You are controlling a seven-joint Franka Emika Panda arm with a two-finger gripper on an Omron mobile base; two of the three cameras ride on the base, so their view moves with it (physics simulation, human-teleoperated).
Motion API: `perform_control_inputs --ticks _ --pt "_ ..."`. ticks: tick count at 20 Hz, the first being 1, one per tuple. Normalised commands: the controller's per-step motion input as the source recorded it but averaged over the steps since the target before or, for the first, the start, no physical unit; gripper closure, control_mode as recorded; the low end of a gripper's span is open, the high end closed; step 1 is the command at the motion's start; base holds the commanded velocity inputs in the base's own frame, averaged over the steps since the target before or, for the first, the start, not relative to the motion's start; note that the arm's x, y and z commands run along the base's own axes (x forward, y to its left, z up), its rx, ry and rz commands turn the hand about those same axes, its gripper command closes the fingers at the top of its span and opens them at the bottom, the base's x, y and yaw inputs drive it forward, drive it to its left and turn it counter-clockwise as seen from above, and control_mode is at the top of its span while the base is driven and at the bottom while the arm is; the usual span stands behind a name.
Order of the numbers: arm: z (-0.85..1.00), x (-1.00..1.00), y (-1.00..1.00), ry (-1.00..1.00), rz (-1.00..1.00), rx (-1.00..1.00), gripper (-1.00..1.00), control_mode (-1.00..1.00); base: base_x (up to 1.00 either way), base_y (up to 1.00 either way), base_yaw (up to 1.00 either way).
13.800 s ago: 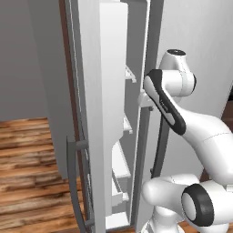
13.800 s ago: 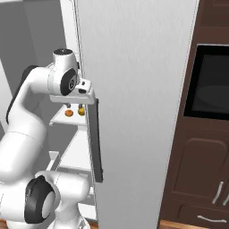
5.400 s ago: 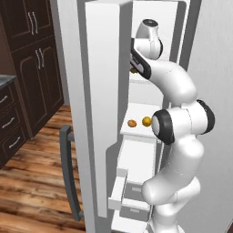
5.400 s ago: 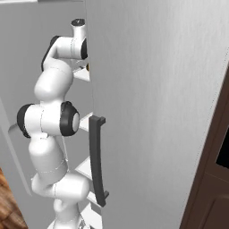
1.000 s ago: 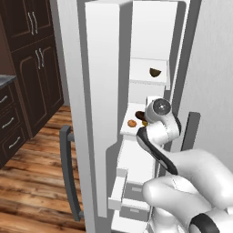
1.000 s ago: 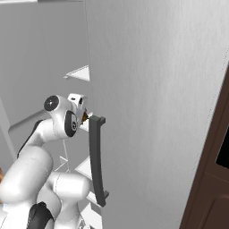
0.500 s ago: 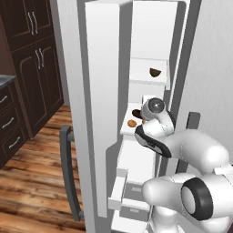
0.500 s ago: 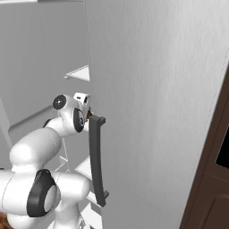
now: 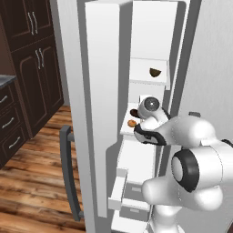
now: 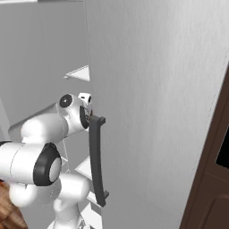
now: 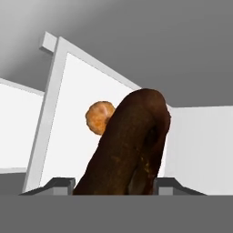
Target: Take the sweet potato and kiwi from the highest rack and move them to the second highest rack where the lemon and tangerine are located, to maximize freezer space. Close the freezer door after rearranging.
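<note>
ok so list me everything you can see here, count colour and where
freezer: one, white inside, open ahead
freezer door: one, white inside, swung open left
door handle: one, dark grey bar, door's outer side
sweet potato: one, dark reddish-brown, between the pincer's fingertips
tangerine: one, orange, second highest rack
dark fruit: one, brown, highest rack
cabinets: dark brown, far left
floor: wood planks
pincer: one, dark tips, shut on the tuber

Dark wood cabinets (image 9: pixel 32 68) left; wood plank floor (image 9: pixel 32 182) below.
</note>
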Motion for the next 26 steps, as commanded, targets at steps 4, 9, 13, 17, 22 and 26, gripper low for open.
perform_control_inputs --ticks 4,9,13,17,22,26 --pt "-0.18 0.31 -0.06 0.0 0.0 0.0 1.0 -1.0 0.0 0.0 0.0" --pt "-0.25 0.29 -0.02 0.0 0.0 0.0 1.0 -1.0 0.0 0.0 0.0" --pt "-0.26 0.21 0.0 0.0 0.0 0.0 1.0 -1.0 0.0 0.0 0.0" --pt "-0.26 0.27 0.0 0.0 0.0 0.0 1.0 -1.0 0.0 0.0 0.0" --pt "-0.2 0.31 0.0 0.0 0.0 0.0 1.0 -1.0 0.0 0.0 0.0" --pt "-0.27 0.26 0.0 0.0 0.0 0.0 -1.0 -1.0 0.0 0.0 0.0"
